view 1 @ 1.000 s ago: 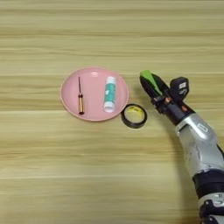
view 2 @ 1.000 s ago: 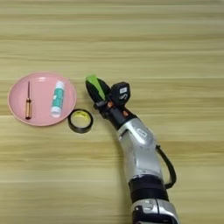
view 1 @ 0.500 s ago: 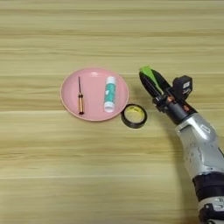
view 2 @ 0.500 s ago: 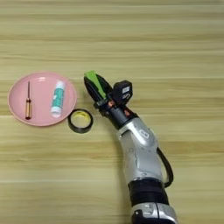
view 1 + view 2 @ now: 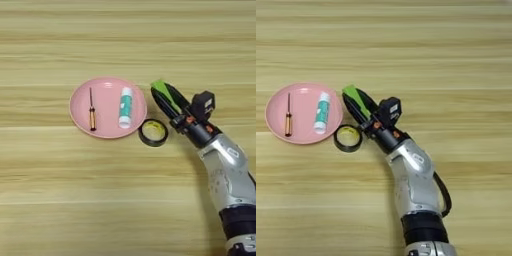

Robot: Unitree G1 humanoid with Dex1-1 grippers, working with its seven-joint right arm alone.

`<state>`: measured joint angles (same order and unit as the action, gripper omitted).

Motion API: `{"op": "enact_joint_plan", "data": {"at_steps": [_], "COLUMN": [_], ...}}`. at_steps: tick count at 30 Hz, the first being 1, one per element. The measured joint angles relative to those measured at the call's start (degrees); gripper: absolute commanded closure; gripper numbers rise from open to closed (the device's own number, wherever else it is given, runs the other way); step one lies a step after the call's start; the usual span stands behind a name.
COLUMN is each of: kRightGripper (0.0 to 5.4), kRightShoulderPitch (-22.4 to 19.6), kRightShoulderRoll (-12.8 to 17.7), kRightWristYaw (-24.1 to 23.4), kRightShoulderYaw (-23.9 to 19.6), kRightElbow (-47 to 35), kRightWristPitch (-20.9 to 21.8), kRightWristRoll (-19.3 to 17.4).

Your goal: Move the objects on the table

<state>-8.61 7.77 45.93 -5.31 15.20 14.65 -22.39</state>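
The wooden table (image 5: pixel 60 200) is filling both views. The silver right arm (image 5: pixel 413 185) is reaching in from the bottom edge. A pink plate (image 5: pixel 82 122) is holding a white-and-teal tube (image 5: pixel 125 107) and a small screwdriver (image 5: pixel 92 110). The right gripper (image 5: pixel 164 98) is clenching the green block (image 5: pixel 165 93) between its black fingers, seemingly just above the table, beside the plate's right rim. A black tape roll (image 5: pixel 153 132) is lying just beside the plate.

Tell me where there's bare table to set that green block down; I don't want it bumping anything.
Bare table stretches beyond the pink plate, and wide bare wood lies in front of it. It is crowded beside the plate's right rim, where the black tape roll and right gripper, shut on the green block, sit close.
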Motion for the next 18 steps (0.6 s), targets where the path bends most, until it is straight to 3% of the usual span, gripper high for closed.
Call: {"op": "enact_joint_plan", "data": {"at_steps": [18], "kRightGripper": [4.01], "kRightShoulderPitch": [5.0], "kRightShoulderRoll": [0.2], "kRightWristYaw": [8.3], "kRightShoulderYaw": [5.7], "kRightElbow": [-7.8], "kRightWristPitch": [-1.5], "kRightWristRoll": [-2.4]}}
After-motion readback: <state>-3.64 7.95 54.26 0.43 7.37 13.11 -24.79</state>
